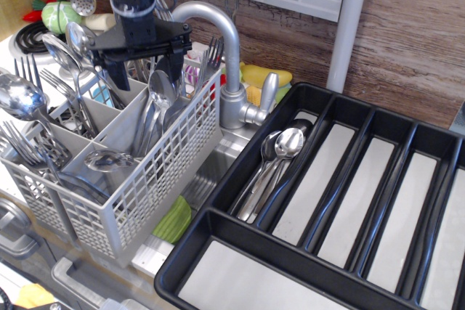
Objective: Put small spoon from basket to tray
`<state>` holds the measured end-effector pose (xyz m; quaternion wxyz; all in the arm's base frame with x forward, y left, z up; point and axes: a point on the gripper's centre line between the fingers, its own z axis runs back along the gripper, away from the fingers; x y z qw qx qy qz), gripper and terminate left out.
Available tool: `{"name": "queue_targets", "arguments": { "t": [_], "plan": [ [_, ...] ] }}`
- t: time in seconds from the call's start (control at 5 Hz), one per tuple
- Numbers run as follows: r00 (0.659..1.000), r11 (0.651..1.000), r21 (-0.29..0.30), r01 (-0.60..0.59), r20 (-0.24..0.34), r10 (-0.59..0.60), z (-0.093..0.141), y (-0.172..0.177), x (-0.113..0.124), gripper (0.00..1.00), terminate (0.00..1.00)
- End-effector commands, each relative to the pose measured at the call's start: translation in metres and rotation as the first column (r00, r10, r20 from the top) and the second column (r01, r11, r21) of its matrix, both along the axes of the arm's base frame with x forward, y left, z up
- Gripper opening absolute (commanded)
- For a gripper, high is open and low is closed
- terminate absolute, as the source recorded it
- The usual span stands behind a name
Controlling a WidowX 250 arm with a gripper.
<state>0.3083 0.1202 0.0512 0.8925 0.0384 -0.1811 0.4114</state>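
**Reach phase: you are lined up over the basket, nothing gripped yet**

Your gripper hangs over the back of the basket, its two dark fingers spread wide apart and dipping among the upright handles; nothing sits between them, so count the pincer as open and empty.

The small spoon stands bowl-up in the compartment nearest the tap, leaning with a few other slim pieces; it is just below and to the right of the gripper's centre, close to the right finger; whether that finger already touches any cutlery cannot be told from this view.

The tray lies to the right, well apart from the basket; its leftmost long compartment already holds a bundle of spoons, so that looks the likely slot.

In my judgement you are at the approach-and-grasp step; the carry and release are not yet begun.

The next move calls for shifting slightly toward the tap side so the spoon's neck falls between the fingers; then descend and close on that one piece only; the neighbouring handles crowd it, and the large spoons and forks in the other compartments are not your target.
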Motion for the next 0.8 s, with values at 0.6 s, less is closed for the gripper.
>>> {"name": "queue_targets", "arguments": {
  "t": [0.6],
  "plan": [
    [0.976, 0.999, 0.020, -0.032, 0.218, 0.027, 0.005, 0.008, 0.018, 1.00, 0.00]
  ]
}}
